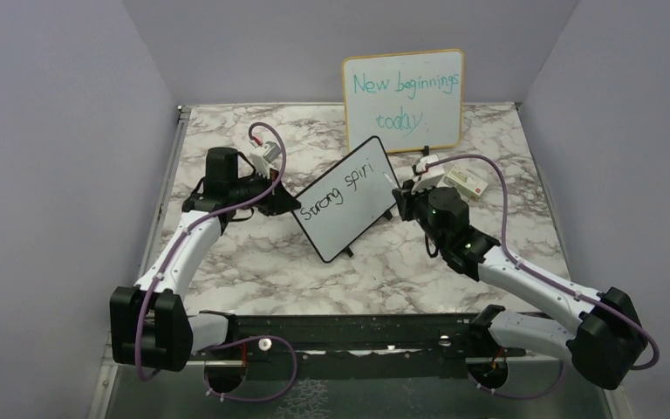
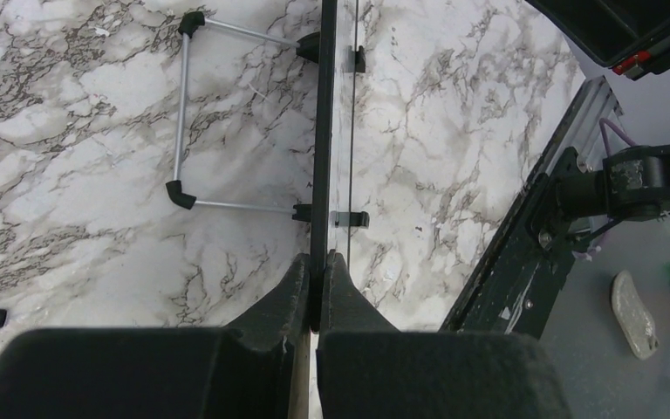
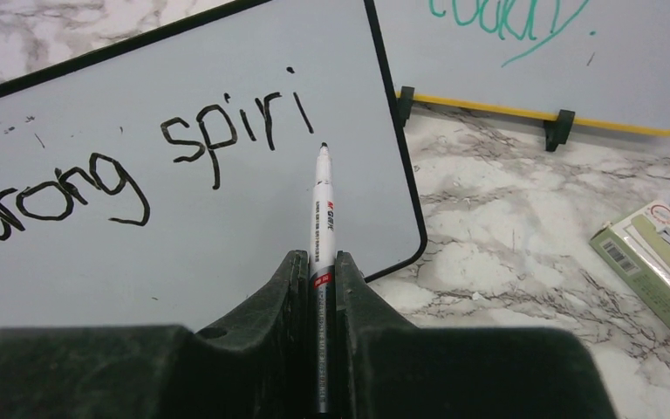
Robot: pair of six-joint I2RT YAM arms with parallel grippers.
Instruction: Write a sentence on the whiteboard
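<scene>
- While my left hand [image 2: 318,269] clamps the whiteboard [image 1: 349,196] by its edge, my right hand [image 3: 318,264] grips the marker [image 3: 324,209], tip beside "spiri".
- Next, I reckon: a "t".

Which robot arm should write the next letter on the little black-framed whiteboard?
Right. The right gripper clamps the white marker pen, tip beside "spiri" on the small black-framed whiteboard. The left gripper only pinches the board's edge.

The right wrist view's left edge is cutting off the whiteboard [image 3: 183,201] and the start of "strong"; its top edge is clipping the wood-framed board's [image 3: 523,70] teal writing; the marker's [image 3: 324,205] barrel print is showing too small to read.
</scene>
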